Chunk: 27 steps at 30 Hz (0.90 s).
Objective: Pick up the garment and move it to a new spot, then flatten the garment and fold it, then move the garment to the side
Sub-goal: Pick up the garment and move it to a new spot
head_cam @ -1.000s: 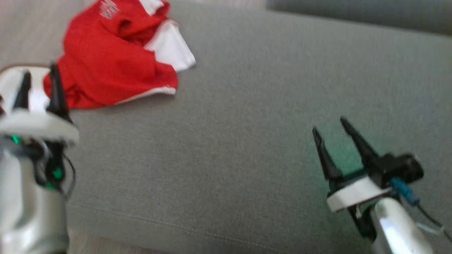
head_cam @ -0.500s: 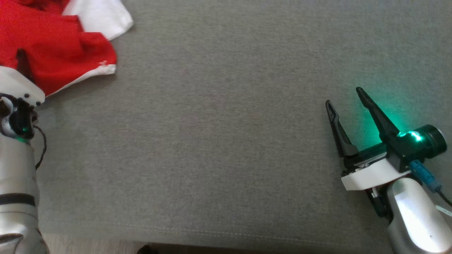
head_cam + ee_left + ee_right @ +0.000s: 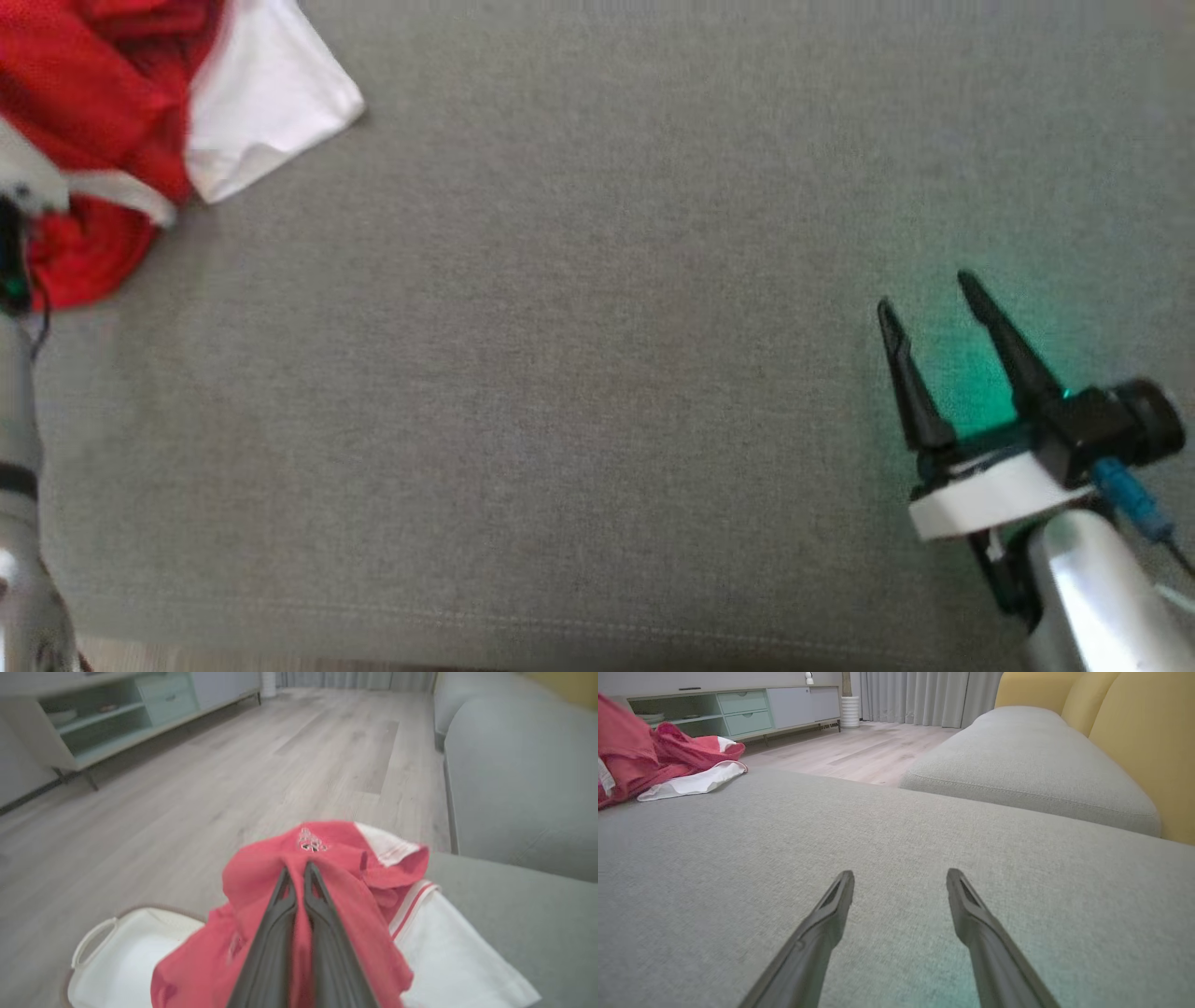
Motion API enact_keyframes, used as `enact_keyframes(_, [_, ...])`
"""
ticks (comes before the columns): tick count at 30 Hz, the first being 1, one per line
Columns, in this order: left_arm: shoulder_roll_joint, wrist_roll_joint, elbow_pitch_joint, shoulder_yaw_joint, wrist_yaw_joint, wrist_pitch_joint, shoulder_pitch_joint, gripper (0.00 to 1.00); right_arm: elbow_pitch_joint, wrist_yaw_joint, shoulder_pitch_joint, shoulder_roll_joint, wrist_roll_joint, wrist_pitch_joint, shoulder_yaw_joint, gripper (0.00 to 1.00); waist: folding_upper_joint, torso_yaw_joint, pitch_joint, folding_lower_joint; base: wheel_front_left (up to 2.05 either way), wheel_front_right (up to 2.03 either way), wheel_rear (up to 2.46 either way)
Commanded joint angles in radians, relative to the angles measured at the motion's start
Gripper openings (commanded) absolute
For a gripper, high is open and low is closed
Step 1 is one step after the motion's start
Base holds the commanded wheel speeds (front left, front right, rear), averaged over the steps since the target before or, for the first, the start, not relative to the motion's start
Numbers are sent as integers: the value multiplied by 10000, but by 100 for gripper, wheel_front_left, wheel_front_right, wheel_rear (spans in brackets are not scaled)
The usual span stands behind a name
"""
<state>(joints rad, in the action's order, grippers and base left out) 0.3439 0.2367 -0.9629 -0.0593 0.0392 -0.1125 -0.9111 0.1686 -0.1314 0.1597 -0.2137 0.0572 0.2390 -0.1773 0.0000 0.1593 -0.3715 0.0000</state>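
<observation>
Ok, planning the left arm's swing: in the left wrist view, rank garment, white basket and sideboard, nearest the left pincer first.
1. Garment, clamped in the left pincer.
2. White basket, below, lower left.
3. Sideboard, far off, upper left.

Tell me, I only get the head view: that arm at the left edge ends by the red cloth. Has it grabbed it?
Observer: Yes. In the left wrist view the left gripper has its fingers shut on a fold of the red garment.
Operator: What is next to the cloth?
Observer: A white tub on the wooden floor, off the seat's edge.
Operator: And ahead of the other arm?
Observer: Past the right gripper, a second grey cushion with yellow backrests behind it.
</observation>
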Motion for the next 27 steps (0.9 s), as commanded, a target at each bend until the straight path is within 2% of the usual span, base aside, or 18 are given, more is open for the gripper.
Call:
enact_keyframes(1, [695,-68,452,-104,57,-81,-439,0,-235,7,-197,66,112,89,-145,100,0,165,492,0,0,0,0])
enact_keyframes(5, [608,-263,1577,549,520,329,-905,0,33,7,-496,329,232,161,-153,100,0,240,1331,0,0,0,0])
enact_keyframes(9, [334,48,3219,1186,815,1379,-786,0,288,7,-763,628,331,206,-279,100,0,50,2285,0,0,0,0])
enact_keyframes(11, [239,448,4350,1492,875,2131,-504,0,324,7,-852,743,362,217,-331,100,0,-128,2627,0,0,0,0])
enact_keyframes(12, [212,954,5682,1866,900,3008,-105,0,260,7,-897,827,390,221,-379,100,0,-327,2838,0,0,0,0])
enact_keyframes(15, [217,2057,7841,2518,909,4374,589,0,103,7,-920,927,434,224,-452,100,0,-716,2975,0,0,0,0])
enact_keyframes(20, [19,3201,10468,3039,847,5996,1567,0,-66,7,-807,1111,497,225,-669,100,0,-1600,2906,0,0,0,0])
enact_keyframes(23, [-356,3354,11095,3498,631,6459,1980,0,-144,7,-718,1216,547,226,-865,100,0,-2206,2799,0,0,0,0])
enact_keyframes(27, [-1344,3520,10549,4225,332,6443,2434,0,-253,7,-543,1341,636,226,-1050,100,0,-3082,2617,0,0,0,0])
